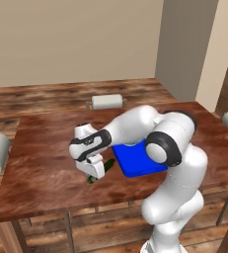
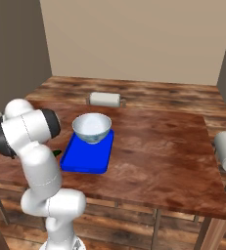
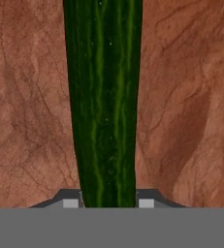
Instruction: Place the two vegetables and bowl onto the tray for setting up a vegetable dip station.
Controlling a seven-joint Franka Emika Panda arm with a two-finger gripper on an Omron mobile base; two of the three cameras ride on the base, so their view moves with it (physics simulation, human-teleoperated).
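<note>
Here, the jaws closed on the cucumber [image 3: 106,106], one fingertip [image 3: 70,203] at each side, low over the tabletop [image 1: 46,158]; the bowl [image 2: 91,128] sat on the tray [image 2: 85,158].

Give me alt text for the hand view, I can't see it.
A dark green cucumber runs lengthwise up the frame, lying on the brown wooden table, with the gripper straddling its near end, one fingertip at each side.

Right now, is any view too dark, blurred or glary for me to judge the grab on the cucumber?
Hand view: evenly lit, the cucumber sharp, no glare. Left base view: soft but bright; the gripper hides only the middle of the cucumber. Right base view: the bowl carries a mild sheen; the arm covers the grab.
</note>
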